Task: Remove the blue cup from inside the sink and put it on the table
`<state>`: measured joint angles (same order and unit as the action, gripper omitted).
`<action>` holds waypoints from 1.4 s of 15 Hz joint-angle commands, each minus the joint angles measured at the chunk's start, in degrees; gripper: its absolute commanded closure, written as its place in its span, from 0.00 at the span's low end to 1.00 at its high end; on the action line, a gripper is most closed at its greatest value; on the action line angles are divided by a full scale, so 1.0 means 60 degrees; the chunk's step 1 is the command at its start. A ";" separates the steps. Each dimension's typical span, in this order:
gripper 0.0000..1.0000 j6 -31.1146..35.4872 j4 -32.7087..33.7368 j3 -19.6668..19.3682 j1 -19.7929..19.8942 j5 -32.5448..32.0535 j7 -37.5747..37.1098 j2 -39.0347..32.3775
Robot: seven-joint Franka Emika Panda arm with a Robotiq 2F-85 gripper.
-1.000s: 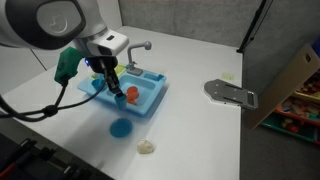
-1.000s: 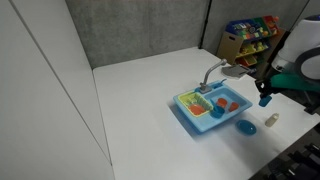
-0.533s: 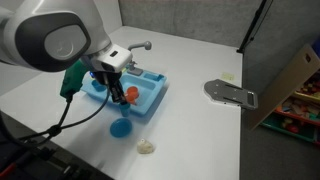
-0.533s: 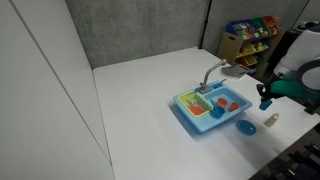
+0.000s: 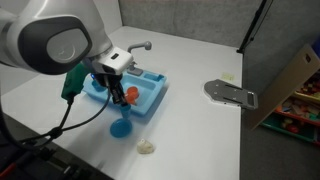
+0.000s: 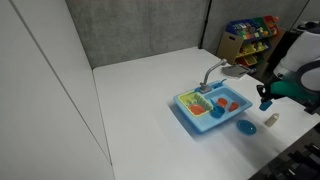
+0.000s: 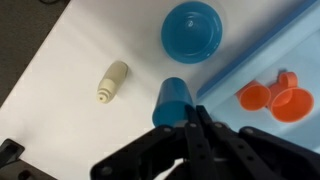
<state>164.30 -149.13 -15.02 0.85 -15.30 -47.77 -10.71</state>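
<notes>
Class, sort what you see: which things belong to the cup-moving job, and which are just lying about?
Job: tiny blue plastic cylindrical cup, gripper holding it, light-blue plastic toy sink, large white tabletop.
Lying about: round blue bowl, small cream peg-like piece, orange-red toy pieces in the sink, grey metal plate.

White arm point(image 5: 52, 40), black end effector point(image 7: 187, 118), perhaps green connector point(image 5: 70, 86)

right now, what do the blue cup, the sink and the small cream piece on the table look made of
blue cup: likely plastic; even saturated blue, smooth, with a soft sheen.
sink: looks like moulded plastic; one flat pale blue throughout, smooth wall.
cream piece: probably plastic too; matt off-white with ridged bands, but too small to be sure.
</notes>
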 commanded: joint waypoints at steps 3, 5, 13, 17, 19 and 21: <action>0.97 -0.0053 0.0601 -0.0361 0.0041 0.0336 0.0161 -0.0444; 0.97 -0.0031 0.0914 -0.0522 0.0041 0.0437 0.0108 -0.0719; 0.97 -0.0020 0.2523 -0.0954 0.0163 0.1625 0.0197 -0.2433; 0.97 -0.0058 0.3287 -0.1163 0.0167 0.2185 0.0219 -0.3242; 0.97 -0.0010 0.3589 -0.1319 0.0129 0.2342 0.0169 -0.3645; 0.97 -0.0016 0.3837 -0.1357 0.0196 0.2548 0.0207 -0.3973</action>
<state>164.30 -129.39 -22.51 1.69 -2.11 -47.55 -31.18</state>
